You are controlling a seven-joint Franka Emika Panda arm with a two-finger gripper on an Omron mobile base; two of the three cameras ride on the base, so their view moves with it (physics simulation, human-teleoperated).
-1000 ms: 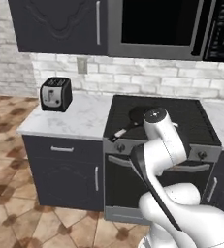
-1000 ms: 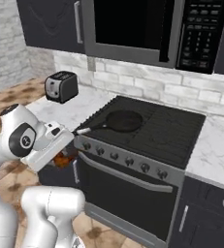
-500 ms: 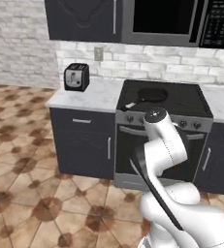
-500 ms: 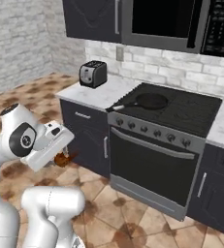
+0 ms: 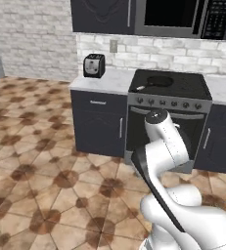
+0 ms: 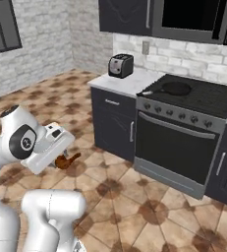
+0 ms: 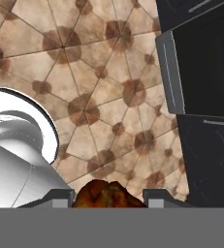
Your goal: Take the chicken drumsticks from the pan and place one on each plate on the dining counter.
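**Drumstick in transit, pan left on stove**

Gripper [image 7: 108, 199]: two small dark finger tips, clenched on a chicken drumstick [image 7: 109, 195]. From the right base camera the same drumstick [image 6: 66, 161] pokes out below the white hand, high over the floor.

Drumstick: lumpy, glossy, reddish-brown with golden patches; lower half hidden by the grey gripper body.

Floor [image 7: 99, 92]: tan polygonal tiles with dark brown rosettes at the joints.

Pan [image 5: 157, 81]: round, shallow, black, on the black stove top [image 5: 183, 88], long handle pointing left. It is empty.

Counter [image 5: 102, 80]: pale marble on dark cabinets, beside the stove, carrying a boxy metal toaster [image 5: 94, 65].
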